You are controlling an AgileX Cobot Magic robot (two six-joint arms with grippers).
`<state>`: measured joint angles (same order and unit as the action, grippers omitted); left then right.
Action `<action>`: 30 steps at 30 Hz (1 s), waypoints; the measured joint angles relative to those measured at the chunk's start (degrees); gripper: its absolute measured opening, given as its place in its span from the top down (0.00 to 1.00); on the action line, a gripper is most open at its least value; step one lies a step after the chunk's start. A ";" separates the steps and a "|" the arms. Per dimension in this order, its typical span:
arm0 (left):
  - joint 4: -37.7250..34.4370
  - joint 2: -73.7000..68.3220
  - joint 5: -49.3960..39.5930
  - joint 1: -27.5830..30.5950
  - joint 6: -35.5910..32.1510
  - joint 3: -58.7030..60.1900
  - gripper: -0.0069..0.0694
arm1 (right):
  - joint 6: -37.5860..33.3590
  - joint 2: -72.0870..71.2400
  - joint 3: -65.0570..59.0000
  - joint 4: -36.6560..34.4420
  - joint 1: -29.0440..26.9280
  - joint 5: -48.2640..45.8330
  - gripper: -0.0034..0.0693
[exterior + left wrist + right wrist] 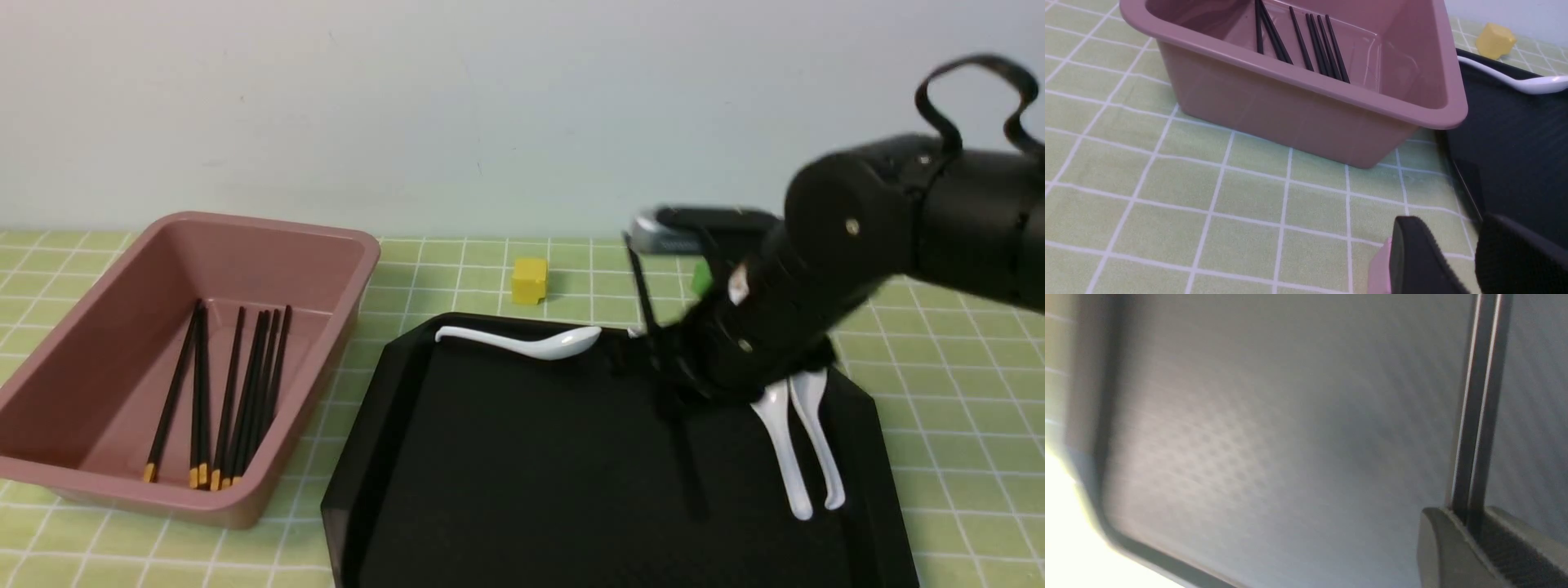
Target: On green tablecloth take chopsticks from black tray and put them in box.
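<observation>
Chopsticks (1476, 396) in right gripper (1468, 517) — (over black tray (1249, 437))

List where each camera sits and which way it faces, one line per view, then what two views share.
Front: between the arms, facing forward over the green tablecloth toward box and black tray; right arm shows.
Left wrist: low over the cloth, facing the box's wall; left gripper shows, open.
Right wrist: looking down onto the tray floor; right gripper shut on chopsticks.
Shared: front and left wrist both show the box and yellow cube.
</observation>
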<state>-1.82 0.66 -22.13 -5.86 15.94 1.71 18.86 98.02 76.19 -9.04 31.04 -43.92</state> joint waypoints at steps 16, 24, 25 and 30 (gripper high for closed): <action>0.00 0.00 0.00 0.00 0.00 0.00 0.60 | -12.06 26.01 26.58 -16.09 17.54 43.92 0.81; 0.00 0.00 0.00 0.00 0.00 0.00 0.60 | -12.23 35.99 35.98 -16.30 19.55 41.26 0.69; 0.00 0.00 0.00 0.00 0.00 0.00 0.60 | -12.23 36.12 36.44 -15.81 19.47 39.94 0.68; 0.00 0.00 0.00 0.00 0.00 0.00 0.60 | -12.23 35.15 38.10 -10.59 18.57 30.32 0.64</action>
<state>-1.82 0.66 -22.13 -5.86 15.94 1.71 6.63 133.17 114.29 -19.63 49.61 -13.60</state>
